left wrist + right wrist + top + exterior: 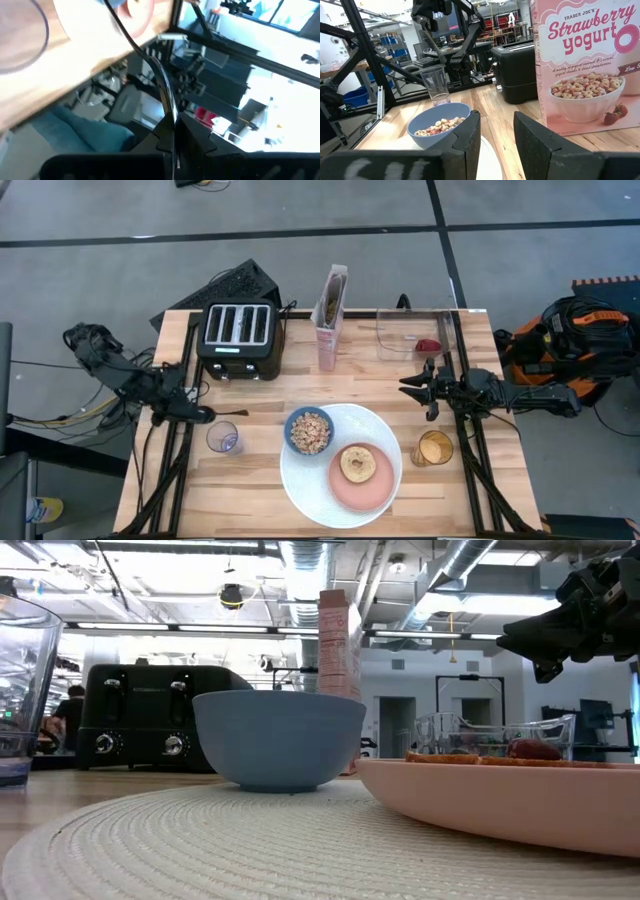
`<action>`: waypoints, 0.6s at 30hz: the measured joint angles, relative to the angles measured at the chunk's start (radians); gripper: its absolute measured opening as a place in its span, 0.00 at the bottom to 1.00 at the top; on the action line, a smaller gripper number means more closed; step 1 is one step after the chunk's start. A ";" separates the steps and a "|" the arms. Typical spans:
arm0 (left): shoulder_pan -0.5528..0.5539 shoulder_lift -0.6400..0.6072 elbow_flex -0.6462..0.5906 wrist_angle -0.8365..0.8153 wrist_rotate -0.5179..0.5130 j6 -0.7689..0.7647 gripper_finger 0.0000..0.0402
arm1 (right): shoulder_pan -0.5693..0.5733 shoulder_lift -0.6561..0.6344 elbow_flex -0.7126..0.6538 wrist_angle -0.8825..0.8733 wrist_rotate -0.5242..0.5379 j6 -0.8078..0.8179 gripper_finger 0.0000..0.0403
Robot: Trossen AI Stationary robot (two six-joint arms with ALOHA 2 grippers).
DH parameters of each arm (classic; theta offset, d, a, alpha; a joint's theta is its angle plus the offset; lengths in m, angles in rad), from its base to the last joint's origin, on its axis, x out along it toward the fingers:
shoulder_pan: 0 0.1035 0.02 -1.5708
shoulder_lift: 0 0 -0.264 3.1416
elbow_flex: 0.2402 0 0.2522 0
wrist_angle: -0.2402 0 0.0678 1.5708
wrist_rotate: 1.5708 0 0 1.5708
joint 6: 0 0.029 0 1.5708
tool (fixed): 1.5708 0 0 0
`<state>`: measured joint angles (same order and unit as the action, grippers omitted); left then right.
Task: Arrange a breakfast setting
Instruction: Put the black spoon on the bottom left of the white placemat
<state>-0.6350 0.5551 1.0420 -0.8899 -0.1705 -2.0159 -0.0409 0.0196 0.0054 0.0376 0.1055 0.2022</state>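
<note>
Right end effector (492, 145) hovers open and empty in front of the clear container.

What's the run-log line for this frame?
left pincer: shut on spoon | right pincer: open, above table | cereal in blue bowl | bagel on pink plate

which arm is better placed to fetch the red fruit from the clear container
Right. The right gripper, fingers open, hovers just in front of the clear container holding the red fruit. The left gripper sits across the table, shut on a black spoon.
</note>
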 joint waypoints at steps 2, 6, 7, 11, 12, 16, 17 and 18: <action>0.000 0.035 0.000 0.010 -0.013 0.028 0.01 | 0.000 0.000 0.000 0.000 0.000 0.000 0.34; 0.000 0.120 0.000 0.041 -0.017 0.041 0.01 | 0.000 0.000 0.000 0.000 0.000 0.000 0.34; 0.000 0.142 0.000 0.045 -0.016 0.042 0.01 | 0.000 0.000 0.000 0.000 0.000 0.000 0.34; 0.000 0.238 0.000 0.050 -0.011 0.047 0.01 | 0.000 0.000 0.000 0.000 0.000 0.000 0.34; 0.000 0.261 0.000 0.056 -0.012 0.052 0.01 | 0.000 0.000 0.000 0.000 0.000 0.000 0.34; 0.000 0.368 0.000 0.122 -0.023 0.097 0.01 | 0.000 0.000 0.000 0.000 0.000 0.000 0.34; 0.000 0.392 0.000 0.147 -0.025 0.108 0.01 | 0.000 0.000 0.000 0.000 0.000 0.000 0.34; 0.000 0.414 0.000 0.170 -0.027 0.119 0.01 | 0.000 0.000 0.000 0.000 0.000 0.000 0.34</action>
<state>-0.6350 0.9689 1.0420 -0.7196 -0.1976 -1.8972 -0.0410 0.0196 0.0055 0.0376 0.1056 0.2022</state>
